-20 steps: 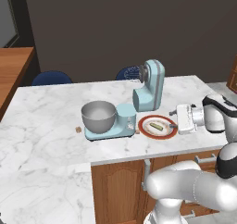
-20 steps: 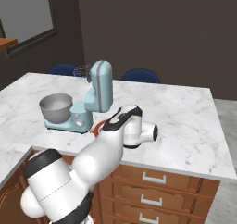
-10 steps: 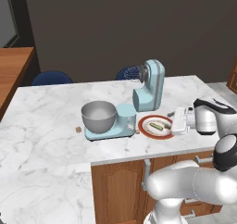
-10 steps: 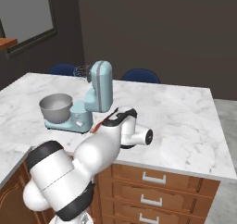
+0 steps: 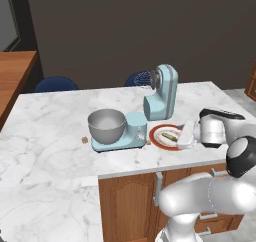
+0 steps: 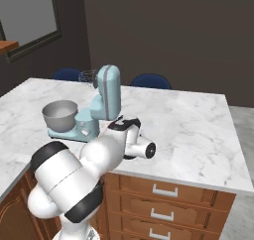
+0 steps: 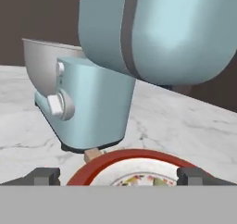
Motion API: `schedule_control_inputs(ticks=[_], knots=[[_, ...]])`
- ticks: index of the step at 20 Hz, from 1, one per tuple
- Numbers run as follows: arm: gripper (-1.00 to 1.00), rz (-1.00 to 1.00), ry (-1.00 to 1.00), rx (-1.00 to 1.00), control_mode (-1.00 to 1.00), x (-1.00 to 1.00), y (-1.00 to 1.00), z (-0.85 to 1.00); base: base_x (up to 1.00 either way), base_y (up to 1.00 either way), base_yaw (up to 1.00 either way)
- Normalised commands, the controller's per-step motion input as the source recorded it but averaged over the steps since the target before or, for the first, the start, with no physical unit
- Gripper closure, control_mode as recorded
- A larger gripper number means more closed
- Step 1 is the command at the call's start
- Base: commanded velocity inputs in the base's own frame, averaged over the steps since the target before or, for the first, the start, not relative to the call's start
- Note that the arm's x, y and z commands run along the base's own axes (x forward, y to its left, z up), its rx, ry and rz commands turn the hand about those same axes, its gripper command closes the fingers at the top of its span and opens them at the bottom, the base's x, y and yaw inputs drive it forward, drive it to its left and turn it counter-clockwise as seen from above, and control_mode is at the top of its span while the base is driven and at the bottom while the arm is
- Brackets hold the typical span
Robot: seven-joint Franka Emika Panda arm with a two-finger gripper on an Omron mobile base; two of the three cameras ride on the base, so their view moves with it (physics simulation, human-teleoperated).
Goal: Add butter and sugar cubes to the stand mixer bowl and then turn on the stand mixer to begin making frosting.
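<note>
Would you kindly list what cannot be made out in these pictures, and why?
- Plate: right base view, hidden behind the arm; hand view, its near half is cut off at the bottom.
- Butter: left base view, too small to tell its shape.
- Sugar cube: left base view, a mere speck.
- Claw: hand view, tips cut off low; jaws wide open.

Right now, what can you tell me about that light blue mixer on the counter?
The stand mixer is light blue and glossy, standing on the white marble counter. Its boxy head is tilted back, wire whisk raised clear of the grey metal bowl sitting on its flat base. A pale knob shows on the base's side. A red-rimmed plate lies beside it.
</note>
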Motion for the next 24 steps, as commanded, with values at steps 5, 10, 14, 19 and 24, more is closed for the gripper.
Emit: schedule_control_inputs(ticks=[5, 10, 14, 19, 24], knots=[[-1.00, -0.04, 0.00, -0.04, -1.00, 0.28, 0.00, -0.29, 0.00, 0.00, 0.00], [-1.00, -0.01, 0.00, -0.04, -1.00, 0.33, 0.00, -0.23, 0.00, 0.00, 0.00], [-1.00, -0.01, 0.00, -0.03, -1.00, 0.32, -0.02, -0.19, 0.00, 0.00, 0.00], [-1.00, -0.01, 0.02, -0.03, -1.00, 0.29, -0.09, -0.22, 0.00, 0.00, 0.00], [-1.00, 0.00, 0.04, -0.01, -1.00, 0.22, -0.21, -0.25, 0.00, 0.00, 0.00]])
